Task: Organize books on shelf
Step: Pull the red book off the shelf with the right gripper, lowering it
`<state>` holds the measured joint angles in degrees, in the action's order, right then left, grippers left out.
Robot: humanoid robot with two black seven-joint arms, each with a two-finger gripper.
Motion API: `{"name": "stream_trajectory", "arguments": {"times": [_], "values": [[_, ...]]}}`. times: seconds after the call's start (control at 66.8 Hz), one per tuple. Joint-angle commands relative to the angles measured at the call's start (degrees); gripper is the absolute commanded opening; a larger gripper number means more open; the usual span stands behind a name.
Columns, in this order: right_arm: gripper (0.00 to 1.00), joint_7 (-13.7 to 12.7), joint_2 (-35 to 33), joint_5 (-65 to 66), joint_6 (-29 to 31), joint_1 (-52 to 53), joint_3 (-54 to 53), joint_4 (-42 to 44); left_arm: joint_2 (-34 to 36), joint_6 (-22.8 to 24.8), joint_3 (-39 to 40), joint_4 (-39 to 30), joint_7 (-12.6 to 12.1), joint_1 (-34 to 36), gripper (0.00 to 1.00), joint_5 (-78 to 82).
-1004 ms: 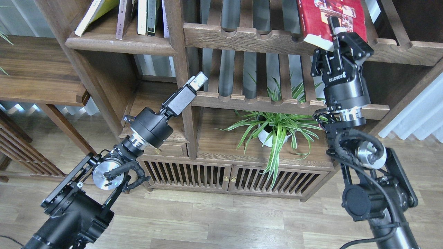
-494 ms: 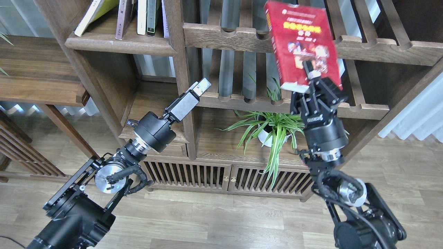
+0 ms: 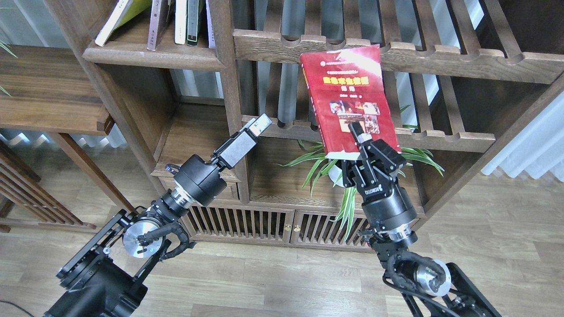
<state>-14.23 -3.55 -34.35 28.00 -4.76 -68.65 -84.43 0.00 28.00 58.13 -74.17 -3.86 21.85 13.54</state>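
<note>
My right gripper (image 3: 360, 141) is shut on the lower edge of the thick red book (image 3: 348, 94) with photos on its cover. It holds the book upright in the air in front of the notched racks, cover facing me. My left gripper (image 3: 258, 124) is shut and empty, pointing up and right beside the dark middle post, left of the red book. The shelf (image 3: 154, 55), a flat brown board, is at the top left. On it lean a yellow-green book (image 3: 118, 17), a maroon book (image 3: 157, 22) and a few thinner ones; their tops are cut off by the frame.
Notched slatted racks run at the upper right (image 3: 440, 55) and the middle (image 3: 440, 136). A potted spider plant (image 3: 328, 165) stands below, behind my right wrist. A low cabinet with slatted doors (image 3: 264, 224) is underneath. A wooden side table (image 3: 44, 92) stands at the left.
My right arm has pulled the red book down and left, off the upper rack, and turned its cover to me. My left arm has shifted slightly down and right.
</note>
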Motion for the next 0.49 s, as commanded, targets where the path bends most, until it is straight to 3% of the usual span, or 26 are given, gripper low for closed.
{"name": "stream_trajectory", "arguments": {"times": [0.0,0.21,0.479], "values": [[0.05,-0.01,0.12,0.6,0.0,-0.42,0.1,-0.03,0.0,0.0,-0.12,0.08,-0.01,-1.19,0.79,0.0],[0.05,-0.1,-0.41,1.74,0.0,-0.51,1.06,3.3,0.0,0.0,-0.73,0.08,0.87,-9.89,0.78,-1.14],[0.05,-0.27,-1.38,2.09,0.0,0.63,1.41,4.98,0.0,0.0,-1.0,0.34,0.79,-10.34,0.77,-5.97]]}}
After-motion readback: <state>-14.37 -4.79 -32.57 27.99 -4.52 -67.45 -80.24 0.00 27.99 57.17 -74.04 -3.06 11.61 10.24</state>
